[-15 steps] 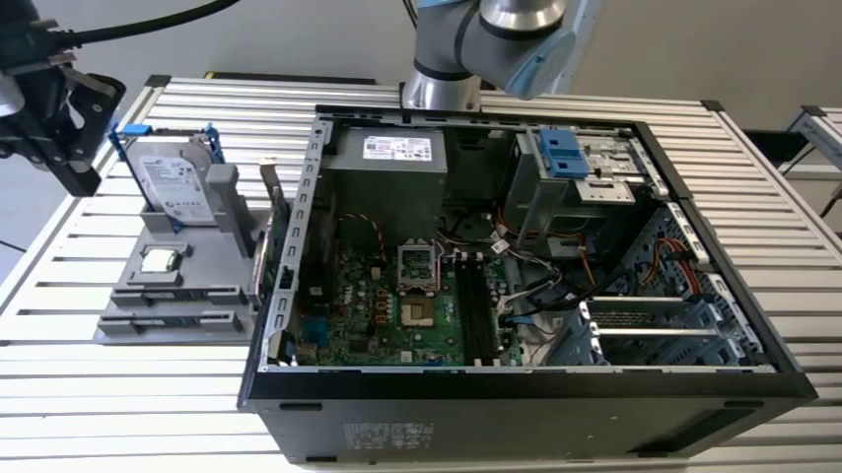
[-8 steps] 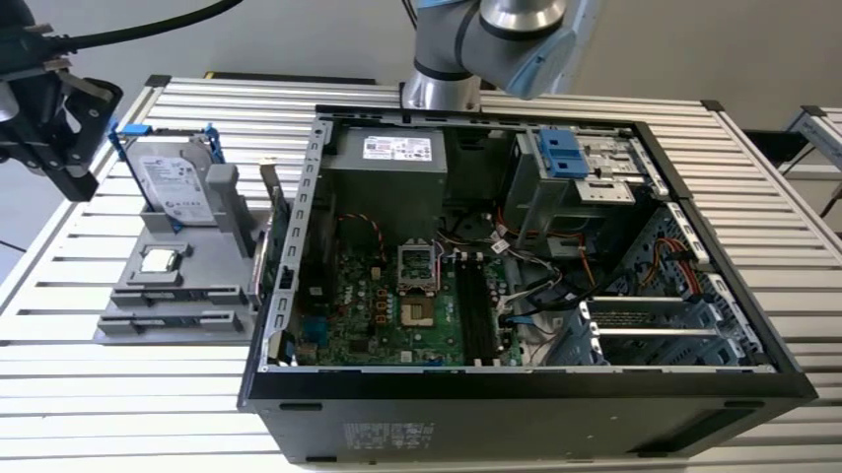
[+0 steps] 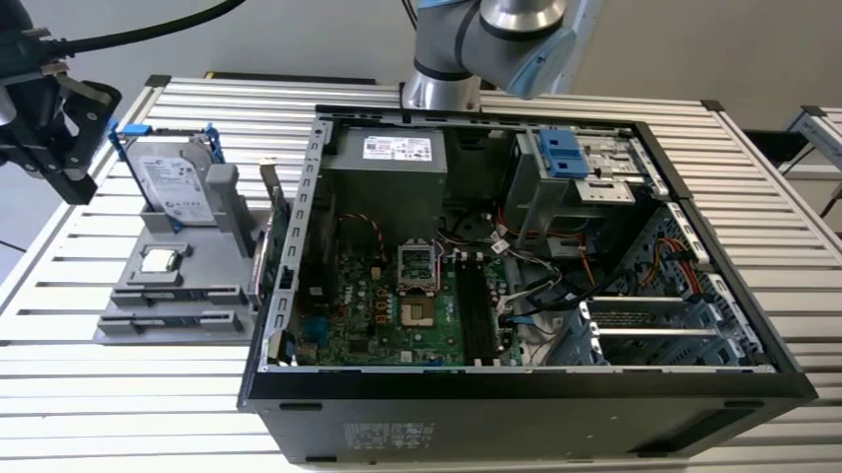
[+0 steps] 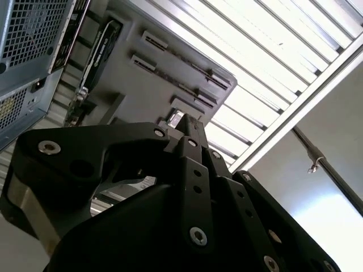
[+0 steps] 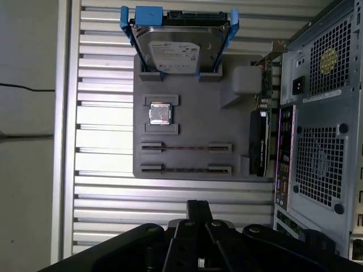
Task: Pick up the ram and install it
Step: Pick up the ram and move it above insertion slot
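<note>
My black fingers [image 5: 198, 211], pressed together, empty, hover near a grey plastic tray [image 5: 198, 122]; its slotted thin green ram stick [image 5: 186, 147] seems light, stiff, fragile: pinch flat faces.

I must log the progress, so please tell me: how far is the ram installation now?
Nothing looks done yet: the ram stands on edge in the grey holder, and the motherboard's memory slots look empty. In hand: the gripper hovers off the holder's edge, touching nothing. Left: both picking up and installing.

Little legible print beyond the Seagate name on the hard-drive label [image 5: 176, 55]
</note>
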Available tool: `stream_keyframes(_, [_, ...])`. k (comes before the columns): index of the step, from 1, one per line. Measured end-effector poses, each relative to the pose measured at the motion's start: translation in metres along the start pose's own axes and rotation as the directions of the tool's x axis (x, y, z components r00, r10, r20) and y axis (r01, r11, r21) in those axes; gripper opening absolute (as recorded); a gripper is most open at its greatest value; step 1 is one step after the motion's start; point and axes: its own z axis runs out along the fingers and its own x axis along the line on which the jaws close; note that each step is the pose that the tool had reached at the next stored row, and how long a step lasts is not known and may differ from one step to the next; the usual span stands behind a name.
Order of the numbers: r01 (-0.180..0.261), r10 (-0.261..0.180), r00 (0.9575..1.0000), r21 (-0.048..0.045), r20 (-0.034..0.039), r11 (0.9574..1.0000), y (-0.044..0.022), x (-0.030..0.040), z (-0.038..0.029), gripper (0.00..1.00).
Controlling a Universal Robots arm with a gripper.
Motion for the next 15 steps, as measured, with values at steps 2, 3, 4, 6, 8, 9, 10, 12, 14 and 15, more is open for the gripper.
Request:
stream_keyframes(2, [0.0, 0.0, 1.0, 0.0, 0.0, 1.0, 0.0, 0.0, 0.0, 0.0])
stream_keyframes(3, [0.0, 0.0, 1.0, 0.0, 0.0, 1.0, -0.0001, 0.0, 0.0, 0.0])
stream_keyframes(4, [0.0, 0.0, 1.0, 0.0, 0.0, 1.0, 0.0, 0.0, 0.0001, 0.0])
stream_keyframes(6, [0.002, -0.002, 1.0, 0.0, 0.0, 1.0, -0.0001, 0.0, 0.0, 0.0])
stream_keyframes(8, [0.005, -0.005, 1.0, -0.0001, -0.0002, 1.0, -0.0001, 0.0001, 0.0, 0.0])
stream_keyframes(9, [0.008, -0.008, 1.0, -0.0002, -0.0003, 1.0, -0.0001, 0.0002, 0.0, 0.0])
stream_keyframes(10, [0.011, -0.011, 0.9999, -0.0002, -0.0004, 0.9999, -0.0001, 0.0004, 0.0001, 0.0])
stream_keyframes(12, [0.019, -0.019, 0.9998, -0.0004, -0.0008, 0.9998, -0.0001, 0.0007, 0.0, 0.0])
stream_keyframes(14, [0.029, -0.029, 0.9996, -0.0006, -0.0014, 0.9996, 0.0, 0.001, 0.0, 0.0])
stream_keyframes(15, [0.034, -0.034, 0.9994, -0.0006, -0.0017, 0.9994, -0.0001, 0.0013, 0.0, 0.0])
